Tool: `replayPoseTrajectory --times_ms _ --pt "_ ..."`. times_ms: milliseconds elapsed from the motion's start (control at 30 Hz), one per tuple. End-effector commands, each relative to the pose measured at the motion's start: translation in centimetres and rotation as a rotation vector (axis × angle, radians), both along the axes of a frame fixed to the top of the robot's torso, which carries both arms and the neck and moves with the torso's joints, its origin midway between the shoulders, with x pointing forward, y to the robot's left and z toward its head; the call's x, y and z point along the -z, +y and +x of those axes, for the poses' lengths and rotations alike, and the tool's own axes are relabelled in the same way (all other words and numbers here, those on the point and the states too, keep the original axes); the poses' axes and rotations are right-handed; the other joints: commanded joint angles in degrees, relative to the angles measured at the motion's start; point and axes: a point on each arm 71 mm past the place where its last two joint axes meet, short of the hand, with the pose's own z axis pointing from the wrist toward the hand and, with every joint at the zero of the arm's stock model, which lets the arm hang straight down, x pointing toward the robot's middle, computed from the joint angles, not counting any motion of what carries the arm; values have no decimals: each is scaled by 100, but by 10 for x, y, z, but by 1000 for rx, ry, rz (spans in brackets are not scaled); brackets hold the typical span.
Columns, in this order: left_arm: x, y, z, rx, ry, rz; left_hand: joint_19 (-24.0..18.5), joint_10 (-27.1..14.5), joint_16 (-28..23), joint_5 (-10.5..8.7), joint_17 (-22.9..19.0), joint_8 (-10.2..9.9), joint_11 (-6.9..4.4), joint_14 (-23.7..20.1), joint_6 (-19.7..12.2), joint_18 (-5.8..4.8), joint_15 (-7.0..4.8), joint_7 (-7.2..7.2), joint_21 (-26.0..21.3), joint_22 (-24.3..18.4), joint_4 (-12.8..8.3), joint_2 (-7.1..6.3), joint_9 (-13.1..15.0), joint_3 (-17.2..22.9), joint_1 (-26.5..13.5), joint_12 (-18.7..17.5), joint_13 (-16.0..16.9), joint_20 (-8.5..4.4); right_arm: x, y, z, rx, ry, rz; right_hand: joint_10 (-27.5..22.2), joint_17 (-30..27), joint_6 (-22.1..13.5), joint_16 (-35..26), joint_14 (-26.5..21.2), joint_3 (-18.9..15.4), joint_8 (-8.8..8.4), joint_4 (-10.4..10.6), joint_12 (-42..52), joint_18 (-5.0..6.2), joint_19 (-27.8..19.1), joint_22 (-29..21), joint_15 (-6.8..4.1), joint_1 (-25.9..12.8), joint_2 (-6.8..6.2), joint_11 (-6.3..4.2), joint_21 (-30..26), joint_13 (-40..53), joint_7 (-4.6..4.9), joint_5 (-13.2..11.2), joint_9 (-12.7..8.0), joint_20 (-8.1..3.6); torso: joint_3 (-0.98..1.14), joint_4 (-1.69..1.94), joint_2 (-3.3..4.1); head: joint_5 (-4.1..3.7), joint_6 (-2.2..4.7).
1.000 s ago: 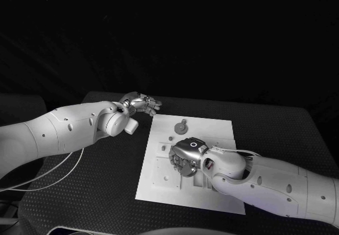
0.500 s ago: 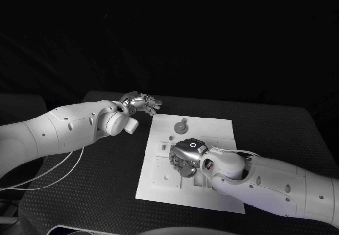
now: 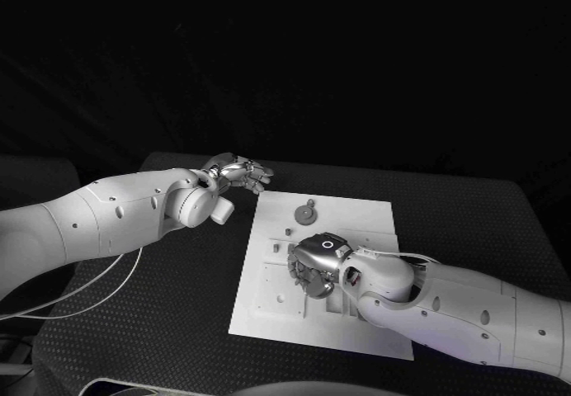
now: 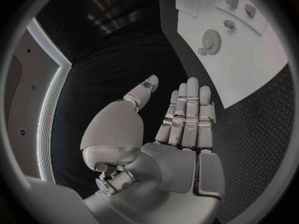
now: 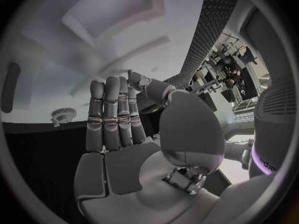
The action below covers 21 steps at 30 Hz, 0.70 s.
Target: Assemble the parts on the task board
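Nearest to me on the task board (image 3: 369, 216), my right hand (image 3: 313, 262) hangs low over the slotted middle section. From its wrist camera the fingers (image 5: 112, 114) are straight and side by side, thumb closed against their tips, most likely with a small part between them, so I do not call it empty. I cannot tell whether it touches the board. Just beyond it, on the far part of the board, lies a round gear-like part (image 3: 306, 215), loose on the surface as far as I can judge. Small blocks (image 4: 239, 4) stand further along the board in the left wrist camera; whether they are seated I cannot tell. Farthest, off the board's far left corner, my left hand (image 3: 238, 174) is held above the table (image 3: 178, 280), fingers extended together, holding nothing. I judge the assembly early: the gear is unplaced and most remains.
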Motion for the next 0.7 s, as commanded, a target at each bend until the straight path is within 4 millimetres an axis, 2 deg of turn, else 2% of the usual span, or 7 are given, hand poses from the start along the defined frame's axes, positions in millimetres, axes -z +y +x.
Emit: replayPoseTrajectory --times_ms 33,700 --pt "-3 -3 1 15 -11 -7 39 0 -34 -29 9 19 3 53 -28 120 -4 -5 -21 7 16 3 -8 -25 -27 27 -8 -3 3 0 -1 -12 1 -21 35 6 45 -40 32 27 10 -22 -36 82 -12 72 -8 -30 24 -3 18 1 -8 16 9 -44 2 0 0 -2 -8" --pt "-4 -3 1 16 -12 -7 39 -1 -48 -30 24 24 4 54 -32 120 -3 -5 -28 12 17 4 -9 -25 -24 27 -11 -2 12 4 -5 -32 18 -43 38 15 44 -49 35 29 7 -29 -46 82 -10 71 -8 -38 30 -3 17 10 -8 16 18 -44 -3 5 1 -12 -35"
